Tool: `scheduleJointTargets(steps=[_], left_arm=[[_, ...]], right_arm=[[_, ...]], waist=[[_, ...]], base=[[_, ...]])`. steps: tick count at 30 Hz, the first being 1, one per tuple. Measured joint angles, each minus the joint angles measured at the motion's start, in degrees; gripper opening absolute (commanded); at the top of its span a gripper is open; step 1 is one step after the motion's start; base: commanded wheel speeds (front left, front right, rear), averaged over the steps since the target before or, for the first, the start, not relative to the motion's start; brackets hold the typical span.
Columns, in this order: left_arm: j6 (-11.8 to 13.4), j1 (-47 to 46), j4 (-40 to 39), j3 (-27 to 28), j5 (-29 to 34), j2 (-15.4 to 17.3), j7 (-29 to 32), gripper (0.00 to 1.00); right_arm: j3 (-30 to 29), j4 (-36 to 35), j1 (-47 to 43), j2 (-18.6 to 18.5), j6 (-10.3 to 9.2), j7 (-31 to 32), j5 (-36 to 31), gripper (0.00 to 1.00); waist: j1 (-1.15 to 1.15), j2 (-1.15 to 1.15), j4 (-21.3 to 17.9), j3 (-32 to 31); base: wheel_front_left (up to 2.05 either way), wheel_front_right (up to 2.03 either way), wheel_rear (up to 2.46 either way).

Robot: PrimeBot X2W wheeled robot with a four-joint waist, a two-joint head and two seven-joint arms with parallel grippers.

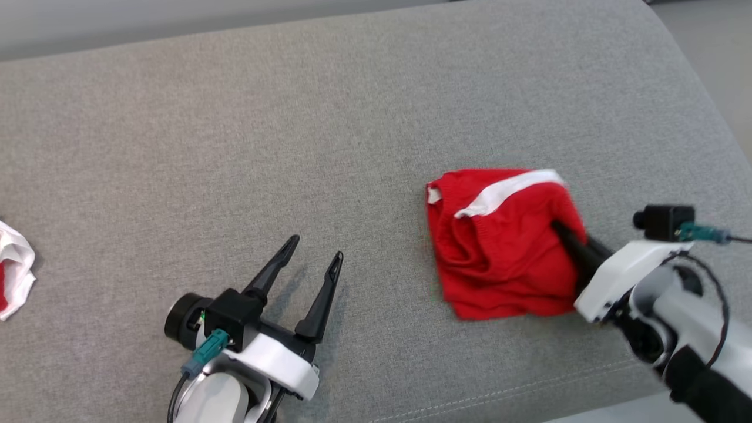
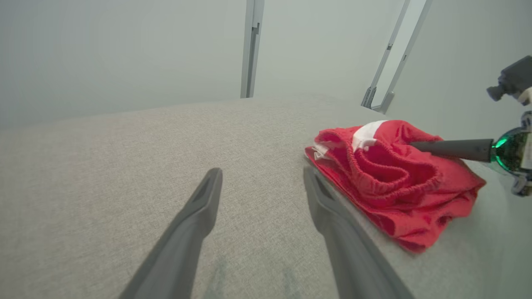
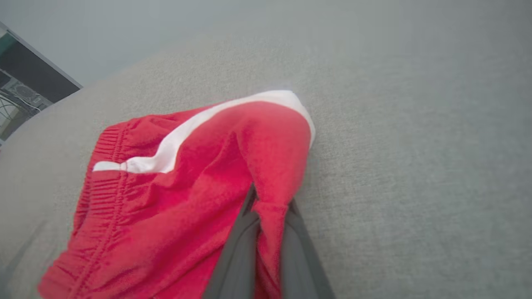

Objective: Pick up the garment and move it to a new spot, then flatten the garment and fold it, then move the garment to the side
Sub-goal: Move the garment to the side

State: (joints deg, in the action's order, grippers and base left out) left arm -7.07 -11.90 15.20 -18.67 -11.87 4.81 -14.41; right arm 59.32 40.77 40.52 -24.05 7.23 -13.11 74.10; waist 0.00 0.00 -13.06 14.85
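Toward the right edge of the grey fabric cushion (image 1: 294, 117), nearer its front edge than its back, lies the garment (image 1: 499, 252): bright red shorts bunched into a rough square. A white stripe runs across the top, and the gathered elastic waistband curls in ridges along the left side. The right gripper (image 1: 563, 230) is pinched shut on a raised fold of red cloth at the garment's right edge, so the fabric peaks between its dark fingers. The left gripper (image 1: 315, 248) hangs near the front edge with its fingers spread wide, holding nothing, apart from the garment. A white-and-red cloth (image 1: 14, 276) sits at the cushion's left edge.
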Motion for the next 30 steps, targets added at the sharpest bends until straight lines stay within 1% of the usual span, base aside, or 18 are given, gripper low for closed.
scheduleJointTargets(steps=[3, 7, 10, 13, 20, 24, 27, 28, 29, 30], left_arm=[[0.0, -1.5, -0.5, -0.7, 0.0, 0.2, 0.0, 1.00], [0.0, -2.5, -0.7, -2.0, 0.0, 0.7, 0.0, 1.00], [0.0, -2.7, -0.9, -2.3, 0.0, 1.6, 0.0, 1.00], [0.0, -2.9, -1.2, -2.5, 0.0, 2.4, 0.0, 1.00], [0.0, -5.2, -1.9, -3.5, -0.4, 3.2, 0.0, 1.00], [0.0, -5.4, -2.0, -3.7, -0.5, 3.5, -0.1, 1.00], [0.0, -5.4, -2.0, -3.9, -0.5, 3.7, -0.1, 1.00], [0.0, -5.4, -2.0, -3.9, -0.5, 3.7, -0.1, 1.00], [0.0, -5.4, -2.0, -3.9, -0.5, 3.8, -0.1, 1.00], [0.0, -5.4, -1.9, -3.9, -0.5, 3.8, -0.1, 1.00]], right_arm=[[-1.0, 3.6, 3.6, -1.4, 0.01, 0.0, -1.4, 0.00], [-2.7, 10.5, 7.1, -3.0, 0.01, 0.0, -3.1, 0.00], [-3.8, 15.9, 9.4, -3.3, 0.01, -0.1, -3.9, 0.00], [-5.3, 19.8, 11.6, -3.3, 0.01, -0.5, -4.3, 0.00], [-6.9, 28.9, 16.0, -4.4, 0.01, -0.6, -6.6, 0.00], [-8.1, 32.0, 18.5, -5.6, 0.01, -0.9, -8.0, 0.00], [-9.6, 32.5, 20.2, -6.6, 0.01, -1.1, -10.0, 0.00], [-10.5, 32.5, 20.4, -6.8, 0.01, -1.1, -10.5, 0.46], [-11.2, 32.6, 20.6, -6.9, 0.01, -1.1, -10.7, 1.00], [-11.7, 32.7, 20.6, -6.8, 0.01, -1.1, -11.2, 1.00]], waist=[[0.00, 0.00, 0.1, 1.6], [0.00, 0.00, 0.7, 3.3], [0.00, 0.00, 1.5, 4.4], [0.00, 0.00, 2.3, 5.7], [0.00, 0.00, 4.6, 8.3], [0.00, 0.00, 5.7, 9.6], [0.00, 0.00, 6.3, 10.3], [0.00, 0.00, 6.4, 10.5], [0.00, 0.00, 6.5, 10.6], [0.00, 0.00, 6.7, 10.6]], base=[[0.00, 0.00, 0.00], [0.00, 0.00, 0.00], [0.00, 0.00, 0.00], [0.00, 0.00, 0.00], [0.00, 0.00, 0.00], [0.00, 0.00, 0.00], [0.00, 0.00, 0.00], [0.00, 0.00, 0.00], [0.00, 0.00, 0.00], [0.00, 0.00, 0.00]])
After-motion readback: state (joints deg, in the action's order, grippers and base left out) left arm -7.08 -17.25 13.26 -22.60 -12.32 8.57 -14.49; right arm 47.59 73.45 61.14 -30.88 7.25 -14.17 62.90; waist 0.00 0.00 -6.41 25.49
